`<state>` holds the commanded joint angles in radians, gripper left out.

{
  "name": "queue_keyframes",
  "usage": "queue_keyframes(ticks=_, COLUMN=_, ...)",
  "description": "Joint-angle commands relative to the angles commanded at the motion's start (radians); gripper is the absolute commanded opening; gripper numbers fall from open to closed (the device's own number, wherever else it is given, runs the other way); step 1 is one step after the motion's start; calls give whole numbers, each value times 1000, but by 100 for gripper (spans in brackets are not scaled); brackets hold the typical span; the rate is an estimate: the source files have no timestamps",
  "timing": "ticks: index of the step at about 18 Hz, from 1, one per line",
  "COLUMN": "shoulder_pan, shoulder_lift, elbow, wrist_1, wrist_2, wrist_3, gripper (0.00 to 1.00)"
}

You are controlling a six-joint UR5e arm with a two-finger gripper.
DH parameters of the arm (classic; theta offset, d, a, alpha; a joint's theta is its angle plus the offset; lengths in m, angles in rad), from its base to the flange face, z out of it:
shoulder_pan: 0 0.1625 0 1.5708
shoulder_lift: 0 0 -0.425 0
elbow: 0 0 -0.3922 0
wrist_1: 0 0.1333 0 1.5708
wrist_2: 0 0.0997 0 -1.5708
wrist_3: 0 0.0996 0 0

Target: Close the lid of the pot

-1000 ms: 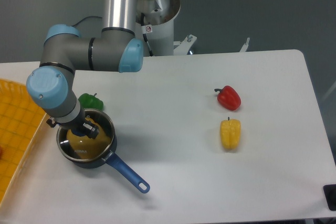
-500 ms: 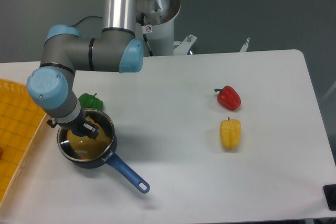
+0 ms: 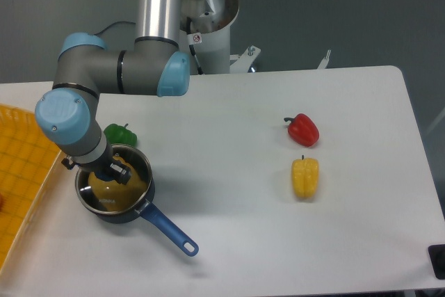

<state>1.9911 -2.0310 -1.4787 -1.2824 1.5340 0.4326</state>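
I see the fingers (image 3: 118,172) down at the lid (image 3: 113,187) on the pot (image 3: 132,206) (left side of worktop (image 3: 243,137)); their grip I cannot tell.

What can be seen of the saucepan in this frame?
The saucepan is small, round and dark, with a shiny metal rim and a long blue handle pointing toward the table's near edge. It stands upright on the white table beside a green pepper. Something yellowish shows inside. The end effector sits over its opening.
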Motion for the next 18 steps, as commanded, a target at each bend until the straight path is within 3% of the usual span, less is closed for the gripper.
queue_keyframes(ticks=4, shoulder_pan=-2, shoulder_lift=0, elbow=2, wrist_1=0, wrist_2=0, wrist_3=0, gripper=66)
queue_keyframes(ticks=5, shoulder_pan=0, shoulder_lift=0, elbow=0, wrist_1=0, wrist_2=2, wrist_3=2, gripper=73)
queue_keyframes(ticks=14, shoulder_pan=0, shoulder_lift=2, elbow=2, wrist_1=0, wrist_2=0, wrist_3=3, gripper=82)
queue_keyframes(ticks=18, shoulder_pan=0, shoulder_lift=8, elbow=2, wrist_1=0, wrist_2=3, wrist_3=11, gripper=99)
